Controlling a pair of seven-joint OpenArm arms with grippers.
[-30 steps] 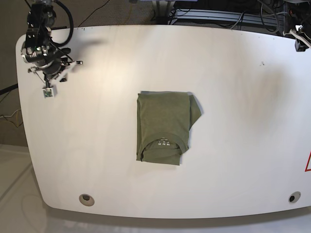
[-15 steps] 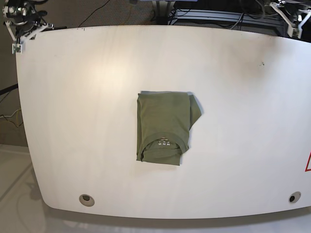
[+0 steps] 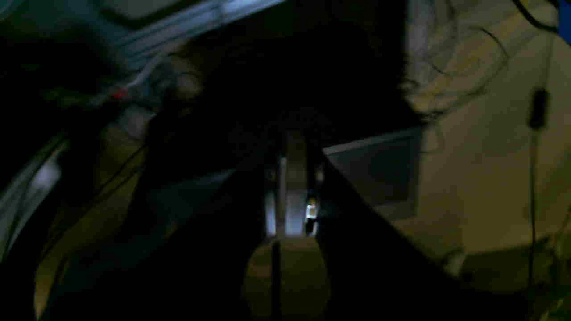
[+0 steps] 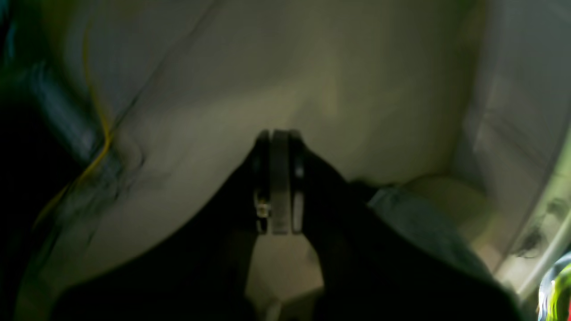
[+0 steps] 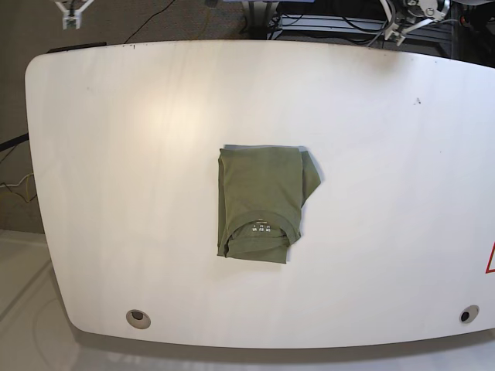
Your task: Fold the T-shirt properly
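Since the earlier base frame, the left arm's metal gripper (image 5: pixel 396 35) has moved inward along the far edge of the white, smooth-topped bench (image 5: pixel 387 193), while the right arm's metal gripper (image 5: pixel 71 20) has lifted and shifted beyond that edge. The olive-green cotton T-shirt (image 5: pixel 263 182) has not moved: it lies flat near the middle of the bench, folded into an upright rectangle, well apart from both arms.

It should handle as light, limp cloth, in no danger of breaking but quick to crease or open up if dragged. Its layers could slide over one another, so I would pinch the whole stack at an edge rather than the top ply. For tidying, the loose pointed flap (image 5: pixel 311 179) on the base view's right is the natural place to take hold; the ribbed round collar (image 5: pixel 261 215) would stretch if pulled.

The inner layers are hidden, and I can't count them. The small white printed label (image 5: pixel 261 227) shows, but its print is too small to read. Both wrist views are dark and blurred and miss the shirt. Each shows fingers near its centre, but I can't tell whether either pair is together or slightly apart; no cloth shows in them. The arms are cut off by the base view's top edge.
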